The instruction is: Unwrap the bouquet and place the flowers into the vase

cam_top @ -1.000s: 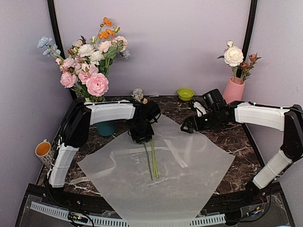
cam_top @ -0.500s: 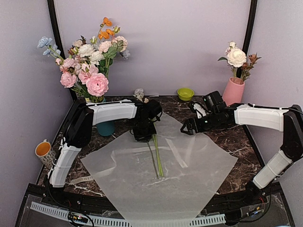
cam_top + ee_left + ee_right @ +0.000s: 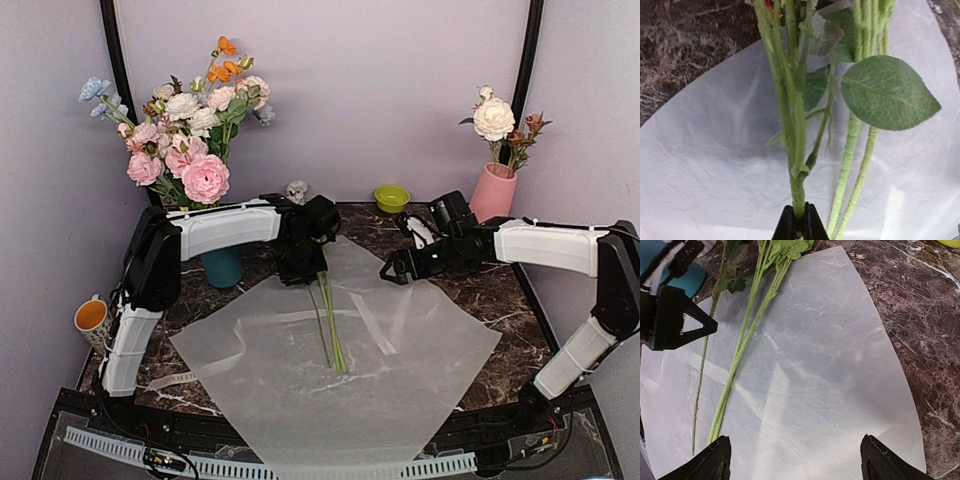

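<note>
Stems [image 3: 796,150], fuzzy green, on crinkled translucent paper [image 3: 700,165]

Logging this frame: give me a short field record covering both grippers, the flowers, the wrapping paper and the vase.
left gripper: shut, pinching a green stem of the flowers
right gripper: open, over the paper, holding nothing
flowers: long stems run from the left gripper out over the paper
paper: unwrapped, spread flat on the table
vase: upright at the back right, already holding a white bloom and some smaller ones
task state: the gripped flowers are not yet in the vase
</note>
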Controlling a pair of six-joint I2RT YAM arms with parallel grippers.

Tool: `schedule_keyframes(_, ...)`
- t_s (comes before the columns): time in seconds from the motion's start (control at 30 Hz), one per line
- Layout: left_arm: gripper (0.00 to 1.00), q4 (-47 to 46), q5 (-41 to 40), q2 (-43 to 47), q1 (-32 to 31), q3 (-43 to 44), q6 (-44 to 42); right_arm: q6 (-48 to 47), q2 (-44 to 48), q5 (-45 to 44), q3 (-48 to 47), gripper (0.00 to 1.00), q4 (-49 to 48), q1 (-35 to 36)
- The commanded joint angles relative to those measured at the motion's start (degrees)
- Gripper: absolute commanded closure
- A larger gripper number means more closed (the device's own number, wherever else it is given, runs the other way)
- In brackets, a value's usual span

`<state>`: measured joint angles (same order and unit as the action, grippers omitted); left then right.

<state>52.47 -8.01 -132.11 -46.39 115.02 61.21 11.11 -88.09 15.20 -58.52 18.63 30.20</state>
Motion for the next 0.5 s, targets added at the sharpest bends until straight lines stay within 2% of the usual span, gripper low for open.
schedule_keyframes(0.0,1.00,0.03,-3.88,8.16,0.25,-0.43,-3.48,-1.44,-0.38,-1.48,-2.44,0.11,0.76,-0.40)
schedule_keyframes(0.2,1.00,-3.59,-5.72,13.97,0.16,-4.48,-7.78,0.00,1.40,-2.02,-3.11,0.11,1.99,-0.40)
schedule_keyframes(0.47,1.00,-19.60,-1.16,25.41,0.16,-18.18,-17.34,5.27,5.63,-0.34,-4.56,0.11,3.17,-0.31)
